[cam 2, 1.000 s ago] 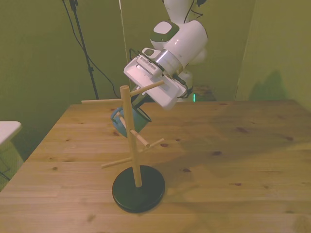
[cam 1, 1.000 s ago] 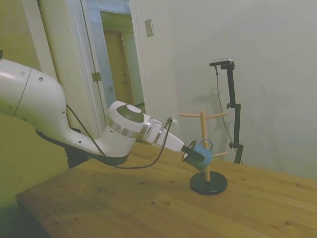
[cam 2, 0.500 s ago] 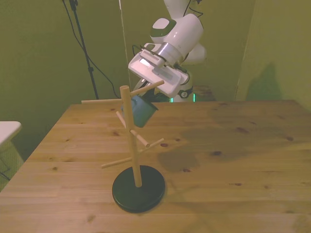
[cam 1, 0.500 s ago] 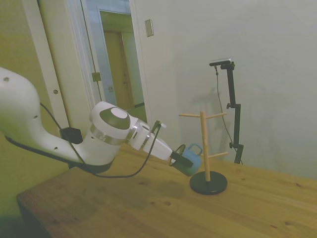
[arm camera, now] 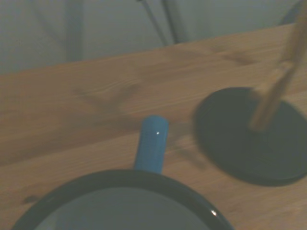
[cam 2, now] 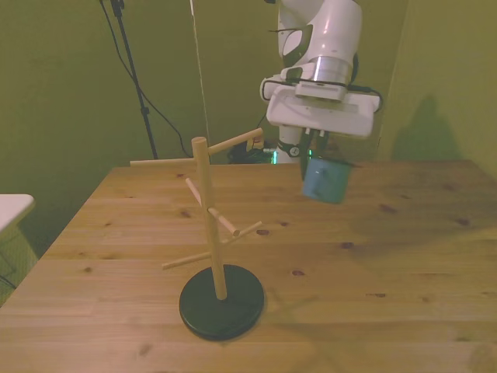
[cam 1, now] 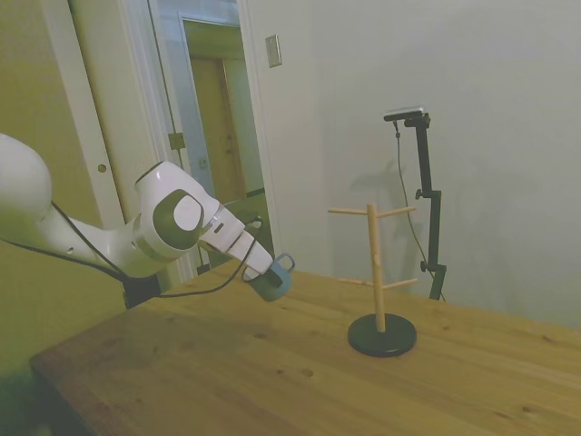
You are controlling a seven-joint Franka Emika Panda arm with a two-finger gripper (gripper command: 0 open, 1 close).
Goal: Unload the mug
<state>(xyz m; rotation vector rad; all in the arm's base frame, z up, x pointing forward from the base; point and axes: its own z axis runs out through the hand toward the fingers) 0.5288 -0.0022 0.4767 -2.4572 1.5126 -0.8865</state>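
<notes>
Mug [cam 2: 324, 179] off the rack [cam 2: 211, 233], gripper [cam 2: 314, 152] clamped on its rim at rack's 2 o'clock in front view; next: lower to table [cam 2: 404, 256], release.

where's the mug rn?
The small light blue mug hangs in the tool, above the wooden table, clear of the wooden peg tree, toward the front view's right of it.

mug [cam 2: 324, 179]: glossy, perhaps enamel | rack [cam 2: 210, 225]: bare pale wood, matt black base | table [cam 2: 404, 272]: knotty wood
</notes>
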